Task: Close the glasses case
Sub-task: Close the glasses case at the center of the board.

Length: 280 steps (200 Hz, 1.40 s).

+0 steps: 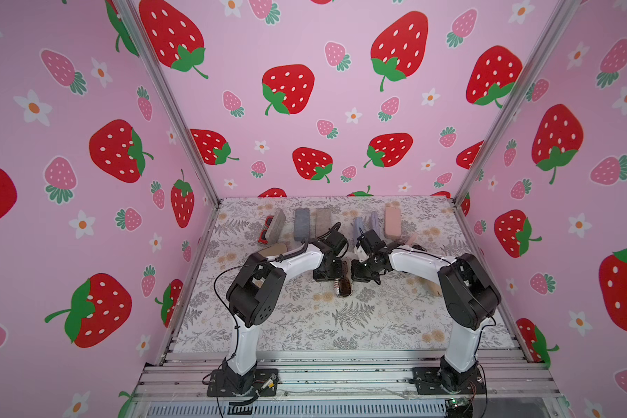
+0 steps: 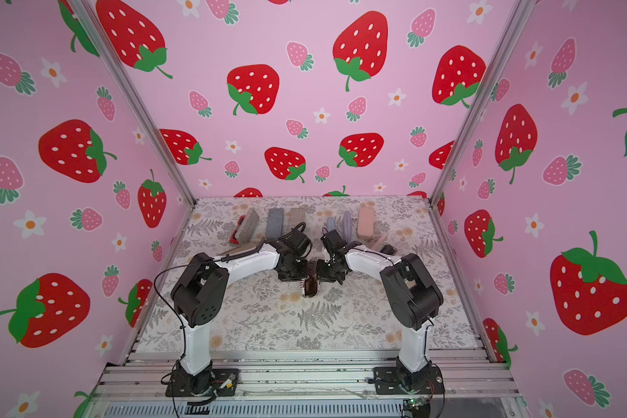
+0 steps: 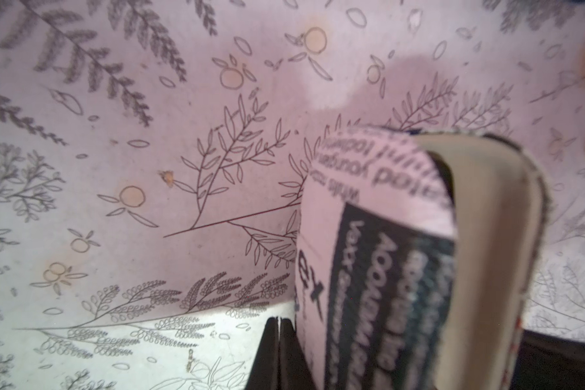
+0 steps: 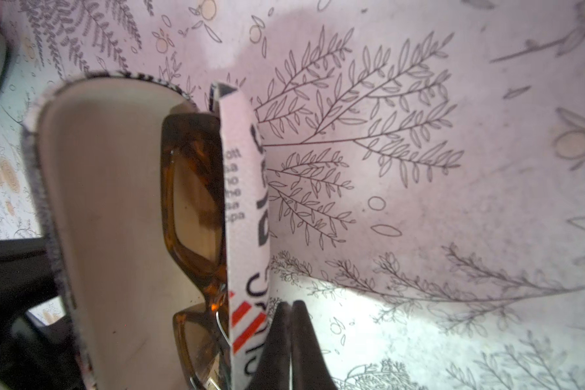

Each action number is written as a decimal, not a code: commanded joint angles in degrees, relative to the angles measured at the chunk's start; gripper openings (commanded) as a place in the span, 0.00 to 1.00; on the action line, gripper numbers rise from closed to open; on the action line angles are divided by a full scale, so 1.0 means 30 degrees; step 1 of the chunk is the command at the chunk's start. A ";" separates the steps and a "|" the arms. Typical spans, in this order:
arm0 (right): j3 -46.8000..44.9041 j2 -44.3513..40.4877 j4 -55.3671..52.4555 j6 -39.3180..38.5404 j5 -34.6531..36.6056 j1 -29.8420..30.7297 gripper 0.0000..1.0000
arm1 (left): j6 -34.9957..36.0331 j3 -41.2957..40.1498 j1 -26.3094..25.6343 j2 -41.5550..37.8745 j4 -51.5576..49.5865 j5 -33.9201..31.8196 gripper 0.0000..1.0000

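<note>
Your left gripper has its jaws together on nothing, tips against the printed outer shell of the glasses case. Your right gripper is likewise pinched empty, tips against the opposite printed wall. The case lies mid-table between them, long axis running away from the arm bases, so each arm is equally near one long side. It gapes open, tortoiseshell sunglasses inside. Expect to press both sides inward. Hinge and clasp are hidden, and in both top views the wrists cover the contact points.
</note>
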 commanded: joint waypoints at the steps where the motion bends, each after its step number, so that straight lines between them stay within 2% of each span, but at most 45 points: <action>1: 0.0321 -0.0872 0.1697 -0.0253 -0.2005 0.0770 0.07 | -0.0321 0.0982 -0.0627 0.0404 0.1155 0.1108 0.00; 217: 0.0856 -0.0998 0.2312 0.0099 -0.3043 0.1356 0.07 | -0.0802 0.2007 -0.0942 0.0415 -0.0677 -0.0906 0.00; 253: 0.0549 -0.1284 0.2254 0.0325 -0.2243 0.1356 0.08 | -0.0906 0.1740 -0.0898 0.0150 -0.0522 -0.0994 0.00; 280: -0.0026 -0.1742 0.2080 0.0749 -0.1033 0.1367 0.14 | -0.1047 0.1097 -0.0862 -0.0333 -0.0127 -0.1024 0.00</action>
